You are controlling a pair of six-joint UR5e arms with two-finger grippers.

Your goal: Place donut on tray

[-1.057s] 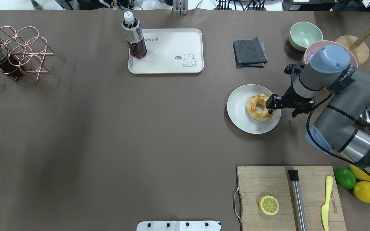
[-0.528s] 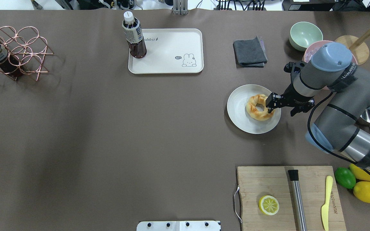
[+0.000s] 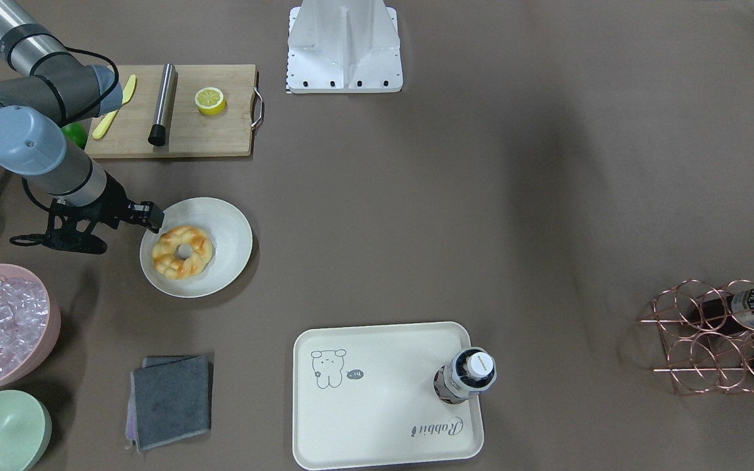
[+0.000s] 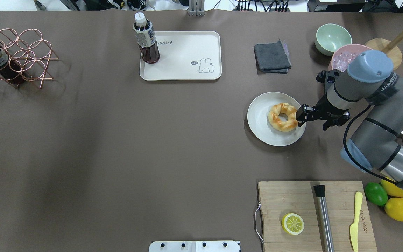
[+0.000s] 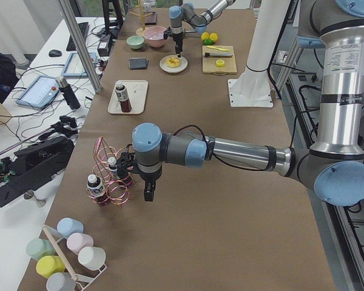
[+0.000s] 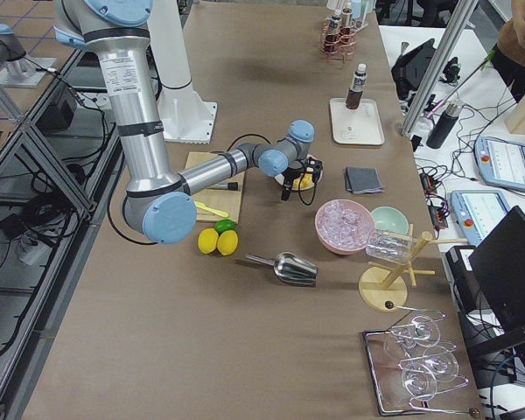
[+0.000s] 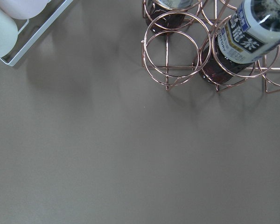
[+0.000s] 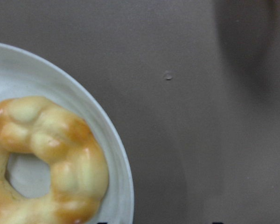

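Grasp step, not yet made: donut [image 4: 282, 117] lies on the round plate [image 4: 257, 120], with the tray [image 4: 180, 61] well apart. Right gripper [image 4: 299, 116] sits just beside the donut's rim, jaws apparently spread, holding nothing. Next move, in my judgement: straddle the ring and close. Right wrist view shows the donut off-centre, which the overhead view also shows.

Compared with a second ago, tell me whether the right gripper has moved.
Yes. In the overhead view the right gripper has shifted rightward, from over the ring of the donut toward the right rim of the plate.
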